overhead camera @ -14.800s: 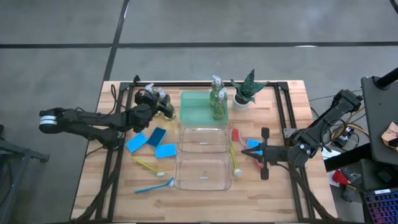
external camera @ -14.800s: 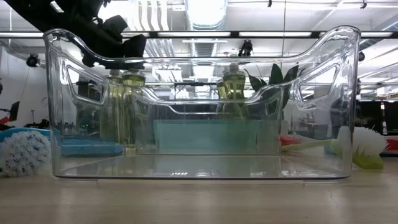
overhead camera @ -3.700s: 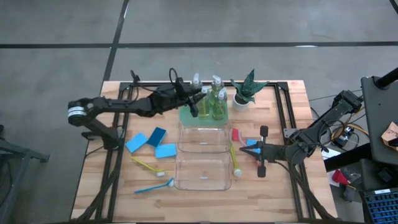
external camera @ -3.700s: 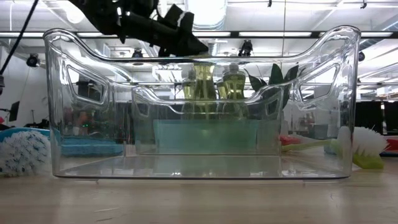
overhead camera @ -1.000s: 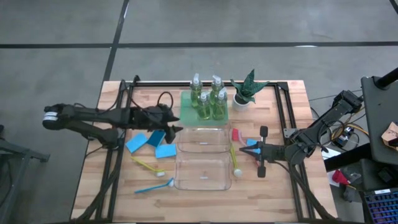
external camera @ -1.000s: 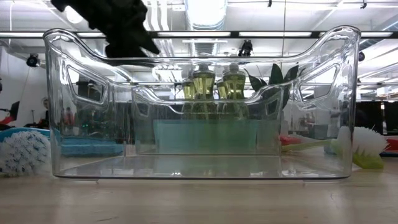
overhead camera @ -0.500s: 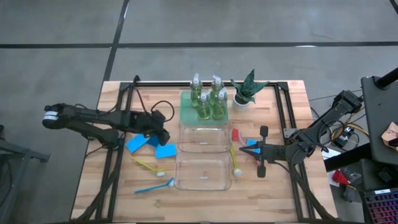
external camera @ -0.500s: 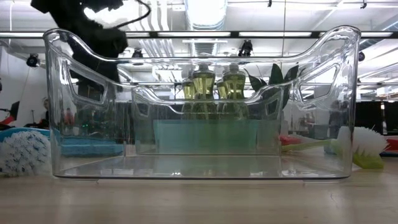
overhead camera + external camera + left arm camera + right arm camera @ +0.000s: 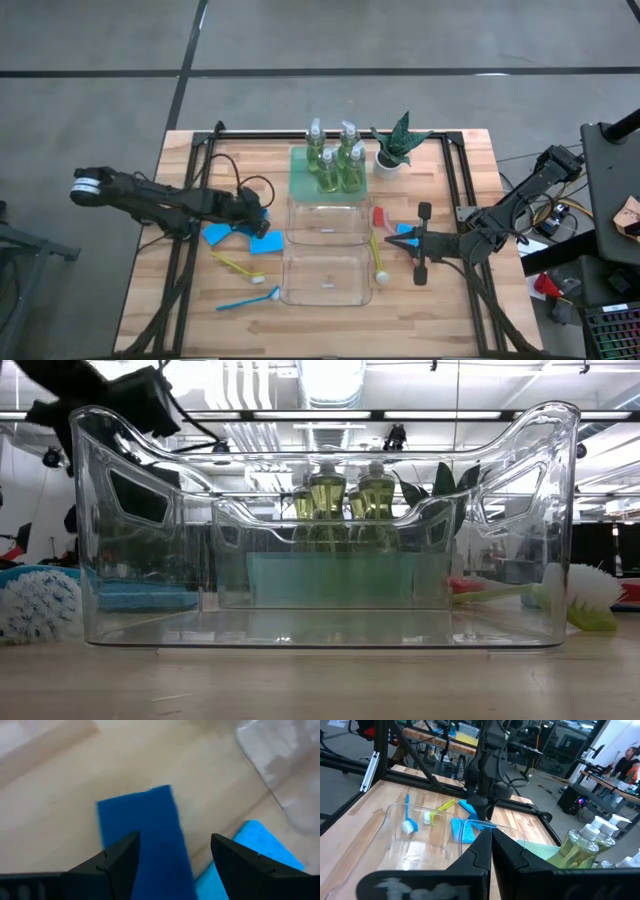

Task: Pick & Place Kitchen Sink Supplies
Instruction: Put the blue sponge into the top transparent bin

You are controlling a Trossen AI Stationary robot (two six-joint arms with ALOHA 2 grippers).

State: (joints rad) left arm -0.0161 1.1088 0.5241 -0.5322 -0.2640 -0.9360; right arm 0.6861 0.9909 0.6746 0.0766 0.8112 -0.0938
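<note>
Two spread jaws of the left gripper (image 9: 172, 857) are hovering over the dark blue sponge (image 9: 142, 830); descending off-centre risks nudging it against the lighter sponge (image 9: 260, 847).

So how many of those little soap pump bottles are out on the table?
4. All four pump bottles stand clustered on the green tray at the table's far side, beside the potted plant. None seems hidden elsewhere.
</note>
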